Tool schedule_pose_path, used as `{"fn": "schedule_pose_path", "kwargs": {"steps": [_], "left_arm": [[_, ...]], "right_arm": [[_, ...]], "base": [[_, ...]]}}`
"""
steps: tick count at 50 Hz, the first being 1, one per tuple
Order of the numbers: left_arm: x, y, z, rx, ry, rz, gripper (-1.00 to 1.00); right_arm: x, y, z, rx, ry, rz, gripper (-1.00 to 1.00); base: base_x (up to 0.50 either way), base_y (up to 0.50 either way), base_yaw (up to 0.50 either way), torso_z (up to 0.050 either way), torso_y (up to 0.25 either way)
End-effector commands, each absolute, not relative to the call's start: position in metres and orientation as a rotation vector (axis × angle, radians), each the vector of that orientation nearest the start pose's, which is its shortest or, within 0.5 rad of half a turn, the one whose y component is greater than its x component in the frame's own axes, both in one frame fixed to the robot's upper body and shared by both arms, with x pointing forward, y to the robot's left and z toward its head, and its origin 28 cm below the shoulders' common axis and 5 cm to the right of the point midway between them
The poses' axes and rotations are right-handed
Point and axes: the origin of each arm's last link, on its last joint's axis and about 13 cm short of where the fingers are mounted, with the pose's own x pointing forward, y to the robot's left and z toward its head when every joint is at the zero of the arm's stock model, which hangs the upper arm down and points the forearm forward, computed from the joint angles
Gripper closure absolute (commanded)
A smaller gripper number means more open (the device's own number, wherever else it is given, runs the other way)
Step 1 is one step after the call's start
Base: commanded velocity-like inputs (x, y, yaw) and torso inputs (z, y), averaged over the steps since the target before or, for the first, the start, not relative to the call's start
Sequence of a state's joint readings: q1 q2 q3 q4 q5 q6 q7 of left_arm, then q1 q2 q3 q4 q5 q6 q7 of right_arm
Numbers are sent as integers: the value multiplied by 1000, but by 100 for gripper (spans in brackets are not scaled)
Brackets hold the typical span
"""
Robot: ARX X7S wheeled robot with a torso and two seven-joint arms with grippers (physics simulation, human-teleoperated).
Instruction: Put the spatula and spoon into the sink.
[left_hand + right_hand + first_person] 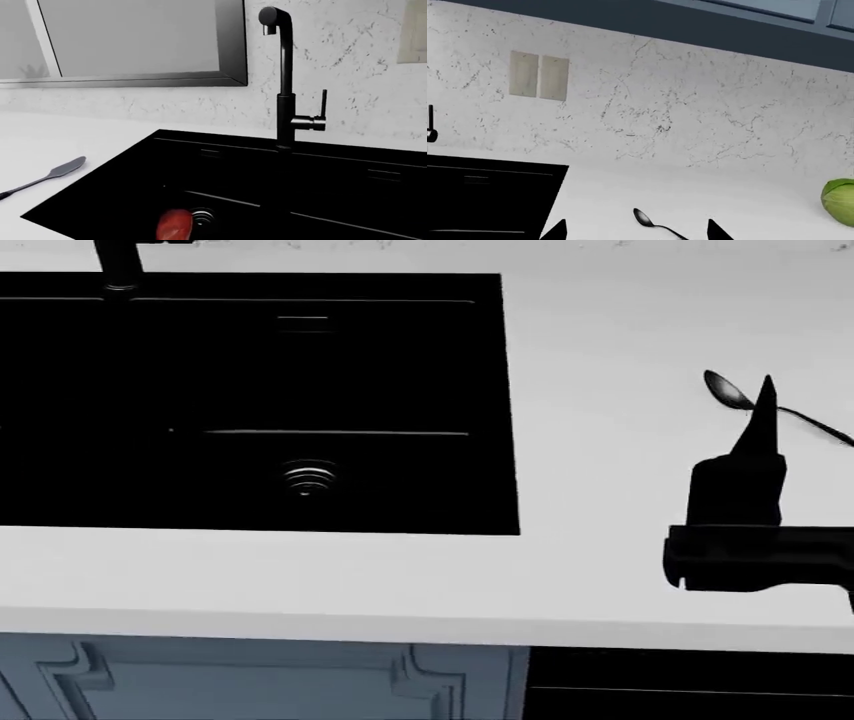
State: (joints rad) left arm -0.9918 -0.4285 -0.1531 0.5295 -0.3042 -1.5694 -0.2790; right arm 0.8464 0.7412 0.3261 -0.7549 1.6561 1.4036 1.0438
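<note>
The black sink lies in the white counter, and a red lump rests in a basin by a ringed drain. In the left wrist view the light grey spatula lies flat on the counter beside the sink. The small dark spoon lies on the counter right of the sink. My right gripper is still short of it, open, its fingertips wide apart and not touching it. My left gripper shows in no view.
A tall black tap rises behind the sink to the right of a framed window. A green cabbage sits on the counter far right. Two wall plates are on the marble backsplash. Cabinet fronts run below the counter edge.
</note>
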Motion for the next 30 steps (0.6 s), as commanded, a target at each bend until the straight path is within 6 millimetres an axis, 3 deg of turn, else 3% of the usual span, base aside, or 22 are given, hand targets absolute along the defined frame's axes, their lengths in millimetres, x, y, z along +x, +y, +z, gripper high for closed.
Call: {"fn": "schedule_pose_path", "kwargs": {"steps": [1, 9, 18, 24, 30], "left_arm": [[256, 306, 291, 72, -13, 412, -100], [256, 305, 292, 74, -17, 409, -100], [255, 305, 292, 72, -20, 405, -100], [254, 307, 292, 69, -20, 411, -100], [253, 307, 291, 68, -18, 409, -100]], "right_arm": [[177, -170, 290, -133, -160, -97, -100], [177, -168, 291, -135, -170, -62, -100], [177, -168, 290, -138, -187, -38, -100], [178, -167, 289, -155, -188, -47, -100], [177, -168, 288, -170, -173, -68, -100]], "base": [[0, -500, 0, 0, 0], [44, -500, 0, 0, 0], [388, -338, 0, 0, 0], [492, -42, 0, 0, 0], [262, 268, 0, 0, 0]]}}
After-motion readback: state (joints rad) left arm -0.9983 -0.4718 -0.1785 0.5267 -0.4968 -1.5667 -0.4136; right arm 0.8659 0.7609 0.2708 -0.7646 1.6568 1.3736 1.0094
